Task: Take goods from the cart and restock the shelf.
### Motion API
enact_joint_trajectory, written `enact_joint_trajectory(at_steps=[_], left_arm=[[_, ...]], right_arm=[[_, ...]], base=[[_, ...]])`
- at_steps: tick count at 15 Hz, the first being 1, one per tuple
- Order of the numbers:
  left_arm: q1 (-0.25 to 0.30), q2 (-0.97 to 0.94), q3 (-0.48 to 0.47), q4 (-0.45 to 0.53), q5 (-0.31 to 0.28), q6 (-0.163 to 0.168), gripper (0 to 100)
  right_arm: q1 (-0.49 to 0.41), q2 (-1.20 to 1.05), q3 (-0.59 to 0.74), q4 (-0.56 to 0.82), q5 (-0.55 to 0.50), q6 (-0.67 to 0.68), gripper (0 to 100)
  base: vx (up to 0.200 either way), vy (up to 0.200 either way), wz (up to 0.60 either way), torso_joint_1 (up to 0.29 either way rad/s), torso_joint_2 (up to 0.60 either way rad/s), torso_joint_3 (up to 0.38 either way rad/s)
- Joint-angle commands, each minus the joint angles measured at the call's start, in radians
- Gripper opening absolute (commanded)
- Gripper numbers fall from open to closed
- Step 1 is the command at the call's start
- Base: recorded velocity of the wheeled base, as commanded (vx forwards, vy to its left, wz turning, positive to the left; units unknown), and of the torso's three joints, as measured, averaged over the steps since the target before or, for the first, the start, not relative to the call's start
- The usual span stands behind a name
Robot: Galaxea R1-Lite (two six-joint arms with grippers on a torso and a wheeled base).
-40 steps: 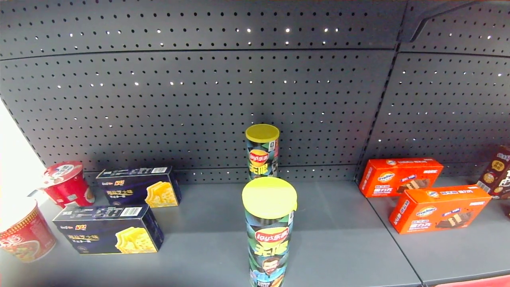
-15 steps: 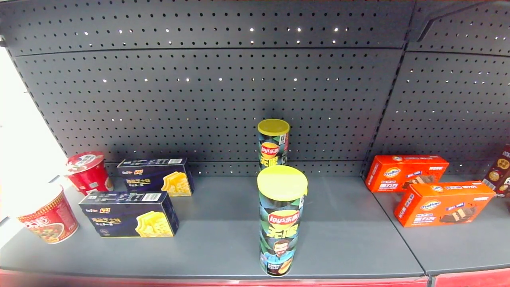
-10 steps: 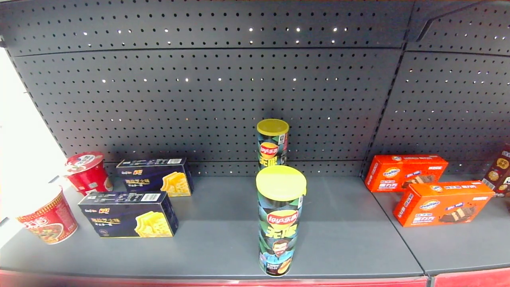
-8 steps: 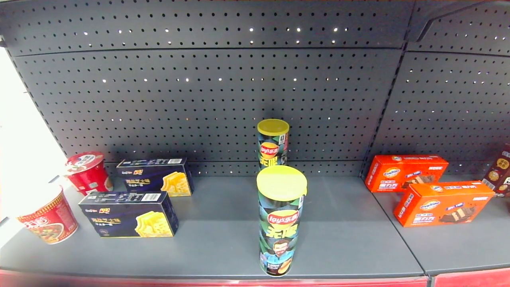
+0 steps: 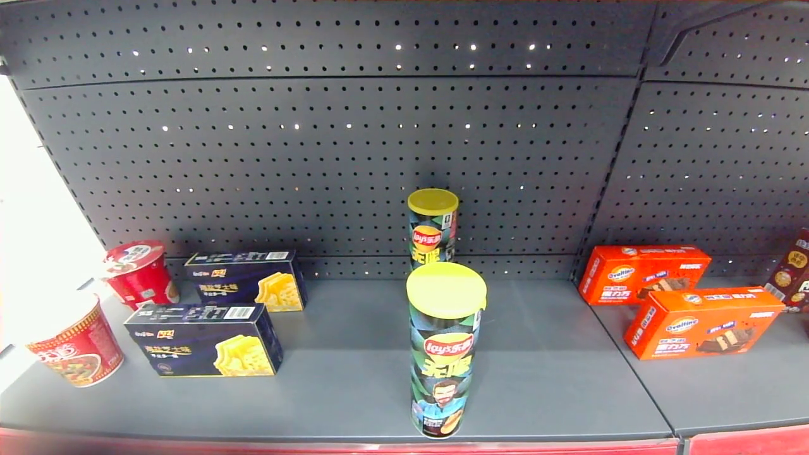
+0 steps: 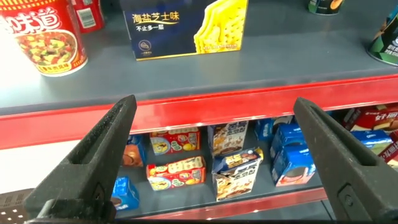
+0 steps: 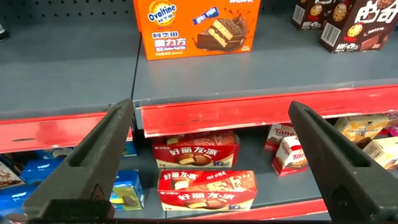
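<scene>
Two tall chip cans with yellow lids stand in line on the grey shelf (image 5: 556,379), one at the front (image 5: 444,354) and one at the back (image 5: 433,227). Left of them lie two navy cracker boxes (image 5: 205,340) and two red noodle cups (image 5: 74,346). Two orange boxes (image 5: 701,322) lie to the right. My left gripper (image 6: 214,109) is open and holds nothing, in front of the shelf's red front edge (image 6: 217,112) below a navy box (image 6: 186,28). My right gripper (image 7: 211,109) is open too, facing the edge below an orange box (image 7: 198,26).
A perforated dark back panel (image 5: 328,158) closes the shelf behind the goods. Bare shelf lies either side of the cans. A lower shelf holds several small snack boxes (image 6: 236,171) and red boxes (image 7: 205,190). Brown cookie boxes (image 7: 348,22) stand at the far right.
Since the oldest frame the head camera has shifted, bringing the shelf's red front edge into view. The goods stand as before, and nothing differs over the last second.
</scene>
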Motion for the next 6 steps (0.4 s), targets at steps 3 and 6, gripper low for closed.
enact_joint_trajectory(at_steps=[3,6], left_arm=[[0.001,0.002,0.0,0.0,0.001,-0.001,100],[0.001,0.002,0.0,0.0,0.001,-0.001,100]], right_arm=[[0.0,0.002,0.0,0.0,0.0,-0.002,100],[0.0,0.002,0.0,0.0,-0.001,0.0,100]], base=[[0.0,0.0,0.0,0.0,0.0,0.0],[0.0,0.0,0.0,0.0,0.0,0.0]])
